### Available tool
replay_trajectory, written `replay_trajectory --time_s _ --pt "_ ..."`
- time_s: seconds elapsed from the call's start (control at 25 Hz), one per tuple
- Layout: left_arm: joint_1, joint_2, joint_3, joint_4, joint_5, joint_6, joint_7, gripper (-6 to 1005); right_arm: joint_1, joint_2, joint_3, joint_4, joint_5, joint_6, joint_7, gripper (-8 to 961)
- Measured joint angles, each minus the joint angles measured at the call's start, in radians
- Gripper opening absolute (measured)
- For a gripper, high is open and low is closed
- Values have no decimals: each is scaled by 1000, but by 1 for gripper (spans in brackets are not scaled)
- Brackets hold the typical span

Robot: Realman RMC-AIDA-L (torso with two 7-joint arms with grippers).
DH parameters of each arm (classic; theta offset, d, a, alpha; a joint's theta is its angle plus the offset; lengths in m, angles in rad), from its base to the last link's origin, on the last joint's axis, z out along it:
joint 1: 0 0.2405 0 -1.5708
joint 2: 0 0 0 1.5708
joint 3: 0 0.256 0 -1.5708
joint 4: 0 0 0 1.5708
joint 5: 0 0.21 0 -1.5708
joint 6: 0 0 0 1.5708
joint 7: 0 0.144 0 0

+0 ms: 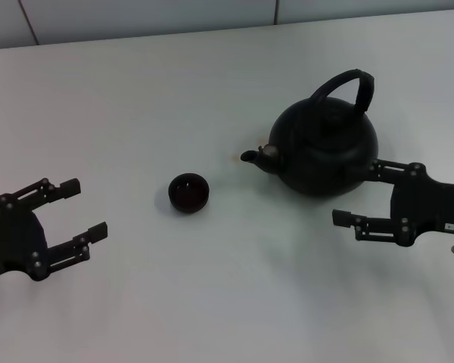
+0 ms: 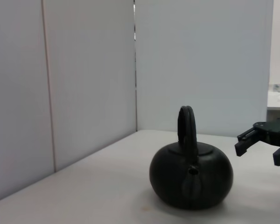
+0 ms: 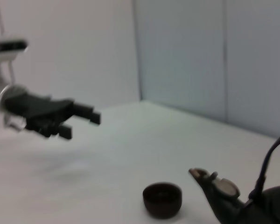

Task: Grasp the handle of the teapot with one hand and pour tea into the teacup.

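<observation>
Matte black teapot [image 1: 325,147]; smooth white table [image 1: 212,295].

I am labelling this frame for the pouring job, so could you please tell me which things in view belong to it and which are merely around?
Belonging to the job:
- teapot
- handle
- teacup
- right gripper, open beside the teapot
- left gripper, open, far from both

Merely around:
- white table
- wall panels
</observation>
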State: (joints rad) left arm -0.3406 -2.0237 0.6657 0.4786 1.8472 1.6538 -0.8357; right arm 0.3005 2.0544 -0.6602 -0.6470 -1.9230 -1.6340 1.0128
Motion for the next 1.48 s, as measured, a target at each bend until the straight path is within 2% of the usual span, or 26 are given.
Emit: replay_trajectory --time_s 0.24,0.28,0.32,0.36,0.48,0.52,0.56,1.0,1.48 --pt "-26 1 0 28 37 0 -40 750 20 7 -5 -110 -54 -9 30 754" --pt "-89 10 13 96 142 -3 -140 750 39 7 -5 -157 -103 -21 68 754" --pt "-89 10 13 96 142 -3 -140 750 39 7 -5 -157 -103 -21 68 754" --pt "-126 21 18 120 216 -5 -213 750 66 3 -3 -190 -152 -38 104 753" --pt "-126 21 18 120 216 -5 -213 750 85 -1 -3 -210 -179 -49 124 753" --pt "-182 43 13 137 277 0 -283 750 91 -1 -3 -219 -187 -51 128 753" --pt "-193 49 13 141 279 2 -296 750 97 0 -4 -231 -198 -52 129 754" --pt "-204 44 12 158 277 18 -307 750 107 10 -4 -242 -218 -50 127 754" --pt "-198 36 12 170 277 31 -313 750 108 11 -6 -244 -218 -44 124 753"
